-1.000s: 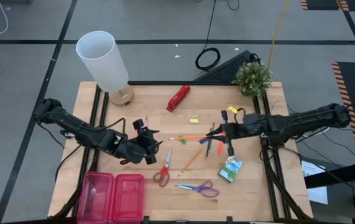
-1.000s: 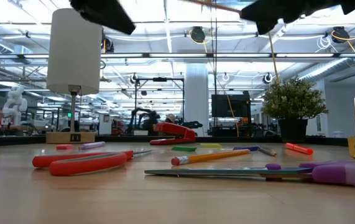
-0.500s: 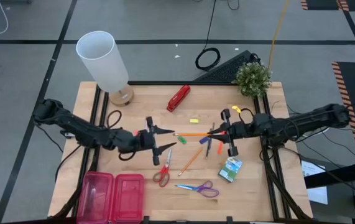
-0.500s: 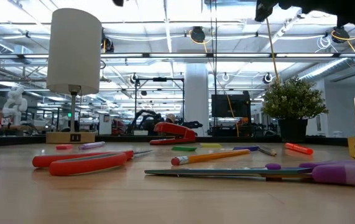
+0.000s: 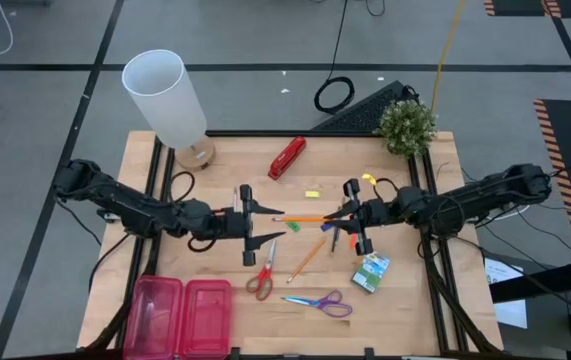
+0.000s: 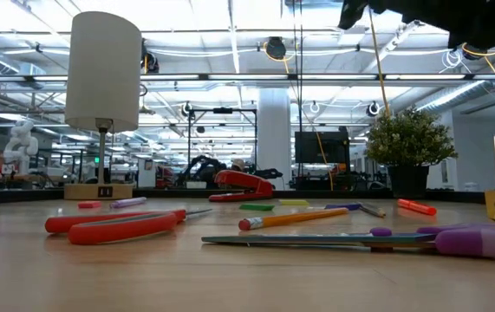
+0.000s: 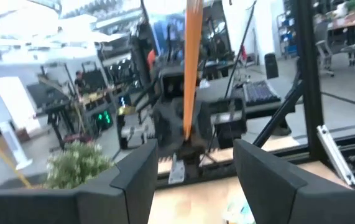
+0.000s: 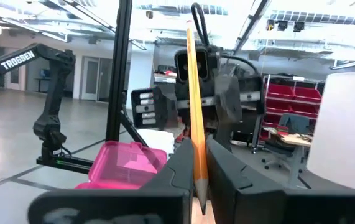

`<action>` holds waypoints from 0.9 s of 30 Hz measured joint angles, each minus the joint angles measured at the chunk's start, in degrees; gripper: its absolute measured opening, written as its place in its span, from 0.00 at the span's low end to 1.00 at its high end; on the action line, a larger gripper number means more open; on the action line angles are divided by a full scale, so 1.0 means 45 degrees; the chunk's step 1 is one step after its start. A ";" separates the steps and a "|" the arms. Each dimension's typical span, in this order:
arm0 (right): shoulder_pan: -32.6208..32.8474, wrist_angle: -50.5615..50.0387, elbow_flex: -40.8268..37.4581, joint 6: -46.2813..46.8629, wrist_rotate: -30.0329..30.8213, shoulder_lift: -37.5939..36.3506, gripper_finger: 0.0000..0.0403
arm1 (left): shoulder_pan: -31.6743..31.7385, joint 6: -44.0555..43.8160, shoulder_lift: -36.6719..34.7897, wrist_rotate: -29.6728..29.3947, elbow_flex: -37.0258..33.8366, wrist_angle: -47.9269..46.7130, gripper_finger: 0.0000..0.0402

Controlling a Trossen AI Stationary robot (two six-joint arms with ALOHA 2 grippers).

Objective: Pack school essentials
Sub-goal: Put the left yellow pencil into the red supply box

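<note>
White letters "TROSSEN" can be read in the right wrist view on a dark robot arm standing far in the room; no other writing is readable. The crayon box [image 5: 370, 272] shows green and yellow print, but its words are too small to read.

In the high view the right gripper [image 5: 350, 217] is over the middle of the wooden table [image 5: 415, 310], its fingers closed on one end of an orange pencil [image 5: 305, 217]. The pencil is held level above the table and points toward the left gripper [image 5: 249, 224]. The left gripper faces it with its fingers spread wide, the free end of the pencil between them or just in front; I cannot tell if it touches them. In the left wrist view the pencil [image 7: 192, 68] is blurred.

On the table lie the red-handled scissors [image 5: 262, 274], the purple-handled scissors [image 5: 320, 302], a second orange pencil [image 5: 306, 261], some thin pens [image 5: 335, 236] partly hidden under the right gripper, and tiny erasers [image 5: 312, 194]. The open pink case [image 5: 183, 315] sits at the near left corner, its edge cut off. A red stapler [image 5: 287, 157], a white lamp [image 5: 165, 97] and a small plant [image 5: 406, 125] stand at the far side.

In the low view only a dark part of an arm shows at the top edge
</note>
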 joint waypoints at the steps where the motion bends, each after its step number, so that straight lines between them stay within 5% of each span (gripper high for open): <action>1: 0.0000 0.0287 0.0000 0.0048 -0.0171 0.0215 0.04 | -0.0082 0.0126 0.0000 0.0001 0.0011 0.0101 0.53; 17: -0.0005 0.3013 0.0008 0.0044 -0.0500 0.2528 0.04 | -0.0370 0.0331 0.0000 -0.0026 0.0019 0.1176 0.63; 27: -0.0005 0.3050 0.0015 0.0028 -0.0400 0.2569 0.04 | -0.0347 0.0115 0.0005 0.0322 0.0019 0.1566 0.49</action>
